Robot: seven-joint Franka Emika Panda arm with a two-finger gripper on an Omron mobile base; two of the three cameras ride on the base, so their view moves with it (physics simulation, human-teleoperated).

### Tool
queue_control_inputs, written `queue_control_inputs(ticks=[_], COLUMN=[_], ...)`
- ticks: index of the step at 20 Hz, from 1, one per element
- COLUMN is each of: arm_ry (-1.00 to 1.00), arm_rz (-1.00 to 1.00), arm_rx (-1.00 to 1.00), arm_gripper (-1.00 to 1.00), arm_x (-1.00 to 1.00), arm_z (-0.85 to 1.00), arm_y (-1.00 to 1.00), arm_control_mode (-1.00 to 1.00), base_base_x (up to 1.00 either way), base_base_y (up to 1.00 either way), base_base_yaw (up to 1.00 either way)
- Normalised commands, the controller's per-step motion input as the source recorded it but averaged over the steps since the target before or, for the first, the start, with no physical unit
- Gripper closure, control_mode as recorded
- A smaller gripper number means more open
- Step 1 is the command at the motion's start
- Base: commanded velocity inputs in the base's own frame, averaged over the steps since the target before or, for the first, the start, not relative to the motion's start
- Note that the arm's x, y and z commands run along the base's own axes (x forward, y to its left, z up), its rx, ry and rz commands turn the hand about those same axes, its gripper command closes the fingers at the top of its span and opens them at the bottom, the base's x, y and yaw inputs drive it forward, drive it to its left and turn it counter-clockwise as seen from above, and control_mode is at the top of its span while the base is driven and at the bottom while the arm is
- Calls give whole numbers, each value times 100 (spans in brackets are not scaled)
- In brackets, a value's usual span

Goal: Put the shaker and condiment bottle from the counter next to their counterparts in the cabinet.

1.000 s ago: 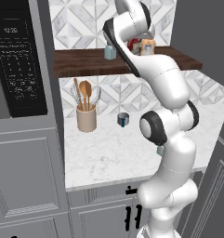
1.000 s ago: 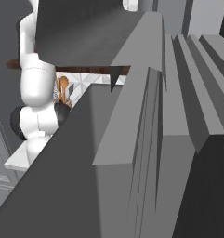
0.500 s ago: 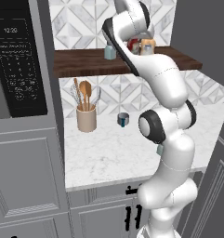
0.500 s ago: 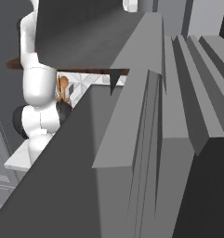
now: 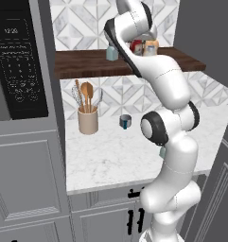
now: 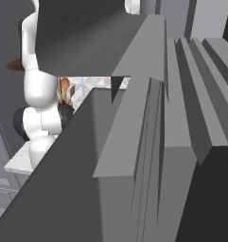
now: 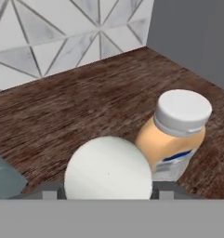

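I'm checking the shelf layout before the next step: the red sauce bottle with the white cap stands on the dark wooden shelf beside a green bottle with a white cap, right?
Not quite. The neighbour is an orange bottle with a white cap, not green; the hand view shows it clearly. The red sauce bottle with the white cap does stand beside it on the dark wooden shelf.

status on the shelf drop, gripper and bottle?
Gripper straddles red bottle's white cap, grip unclear. Red bottle on shelf beside orange bottle. Shaker at shelf's left. Nothing blocking.

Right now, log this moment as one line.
red bottle: on shelf beside orange bottle | jaws: astride its cap, state unclear | shaker: on counter
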Motion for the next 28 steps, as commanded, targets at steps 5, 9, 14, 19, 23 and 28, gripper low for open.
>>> queue_control_inputs(ticks=[5, 9, 14, 19, 23, 28], arm_ry=[0, 0, -1, -6, 0, 3], arm_rz=[0, 0, 1, 3, 1, 0], arm_rx=[0, 0, -6, -13, -6, 0], arm_gripper=[-100, -100, -100, -100, -100, -100], arm_x=[9, 4, 12, 0, 0, -24], arm_z=[-34, -24, -19, 42, 61, 13], arm_y=[-10, -1, 13, 16, 4, 0], arm_control_mode=[-100, -100, -100, -100, -100, -100], base_base_x=[0, 0, 0, 0, 0, 0], base_base_y=[0, 0, 0, 0, 0, 0], base_base_yaw=[0, 0, 0, 0, 0, 0])
